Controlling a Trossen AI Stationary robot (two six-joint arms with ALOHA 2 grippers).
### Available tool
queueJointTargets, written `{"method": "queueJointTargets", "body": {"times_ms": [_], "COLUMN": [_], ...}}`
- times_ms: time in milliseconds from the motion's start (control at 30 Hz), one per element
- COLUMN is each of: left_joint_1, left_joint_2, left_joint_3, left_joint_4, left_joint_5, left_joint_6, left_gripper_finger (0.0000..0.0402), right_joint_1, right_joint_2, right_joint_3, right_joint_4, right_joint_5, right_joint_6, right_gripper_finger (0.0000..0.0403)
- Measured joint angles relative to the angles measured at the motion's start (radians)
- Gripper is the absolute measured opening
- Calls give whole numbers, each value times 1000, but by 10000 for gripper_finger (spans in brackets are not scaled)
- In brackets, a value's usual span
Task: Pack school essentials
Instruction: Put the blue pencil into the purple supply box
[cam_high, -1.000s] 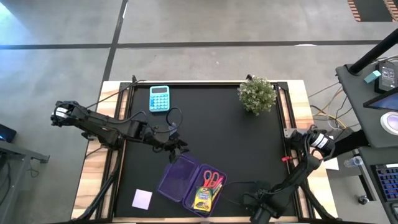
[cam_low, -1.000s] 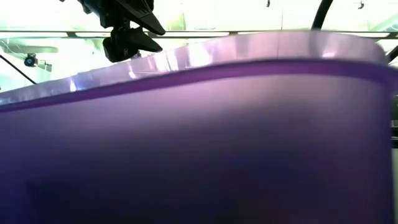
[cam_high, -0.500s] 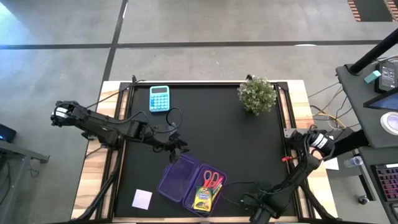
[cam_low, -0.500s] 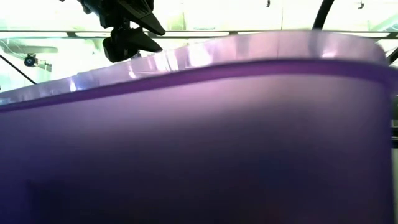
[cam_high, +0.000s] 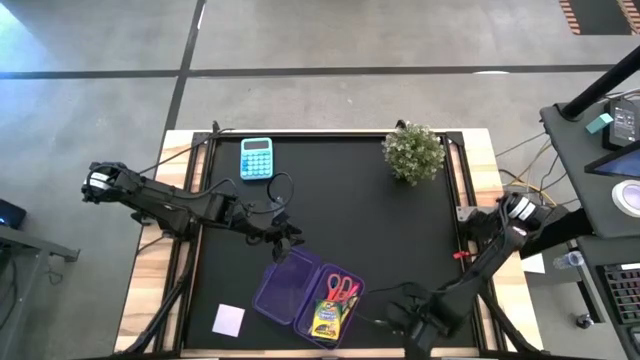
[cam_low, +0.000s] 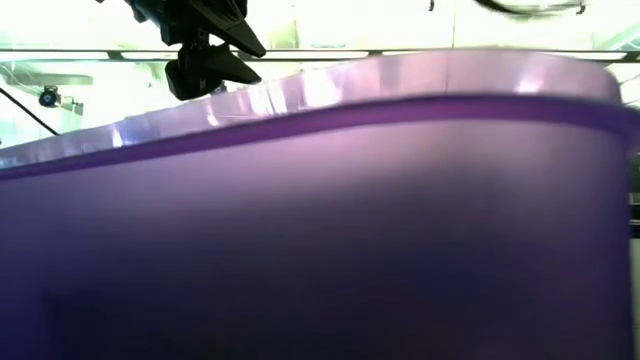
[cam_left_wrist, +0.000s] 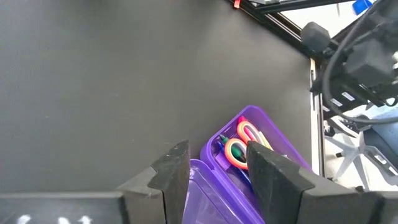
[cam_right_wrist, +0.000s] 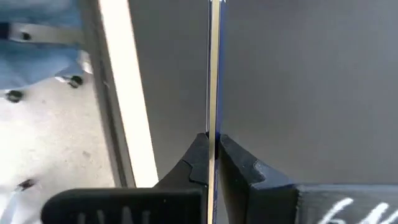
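Observation:
The translucent purple case (cam_high: 288, 285) lies open near the table's near edge and fills the low view (cam_low: 320, 220). Its base holds red-handled scissors (cam_high: 342, 288), a yellow crayon box (cam_high: 325, 318) and pens. The lilac note pad (cam_high: 228, 320) lies flat to the case's left. My left gripper (cam_high: 287, 243) is open and hovers over the lid's far corner; its wrist view shows the case (cam_left_wrist: 249, 162) below the fingers. My right gripper (cam_high: 408, 322) is to the right of the case, shut on a thin yellow pen (cam_right_wrist: 213, 74). My right gripper (cam_right_wrist: 213, 135) pinches the thin yellow pen between its two fingers. The pen lies along the fingers, and its shaft (cam_right_wrist: 213, 118) sticks out straight past their tips over the dark mat. Whether its far end touches the mat cannot be told.
A teal calculator (cam_high: 256, 158) lies near the far left corner and a small potted plant (cam_high: 413, 152) stands near the far right. The middle of the black mat (cam_high: 380, 230) is bare. Cables trail beside the right arm at the table's right edge.
My right arm has shifted: its gripper has moved a little away from the near edge and its cable has moved up to the top edge of the low view. The left arm and the case have kept still.

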Motion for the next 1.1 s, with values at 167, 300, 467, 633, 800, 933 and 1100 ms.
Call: {"method": "queueJointTargets", "body": {"times_ms": [167, 300, 467, 633, 800, 933, 1100], "left_joint_1": [0, 0, 0, 0, -1, -1, -1], "left_joint_2": [0, 0, -1, -16, -56, -92, -133], "left_joint_3": [0, 0, 2, 3, 6, 2, 1], "left_joint_4": [0, 0, 0, -1, 1, -1, -1], "left_joint_5": [0, 0, 1, 23, 33, 34, 33], "left_joint_6": [0, -1, -1, -5, -27, -27, -27], "left_gripper_finger": [141, 141, 141, 141, 141, 141, 141], "right_joint_1": [-99, -198, -322, -405, -445, -458, -459], "right_joint_2": [-25, -28, 12, 85, 185, 254, 353], "right_joint_3": [12, 45, 114, 208, 309, 389, 505], "right_joint_4": [-2, 5, 8, 11, 14, 15, 13], "right_joint_5": [32, 33, 32, 31, 22, 22, -6], "right_joint_6": [-205, -453, -796, -1121, -1322, -1426, -1531], "right_gripper_finger": [9, 9, 9, 9, 9, 9, 9]}}
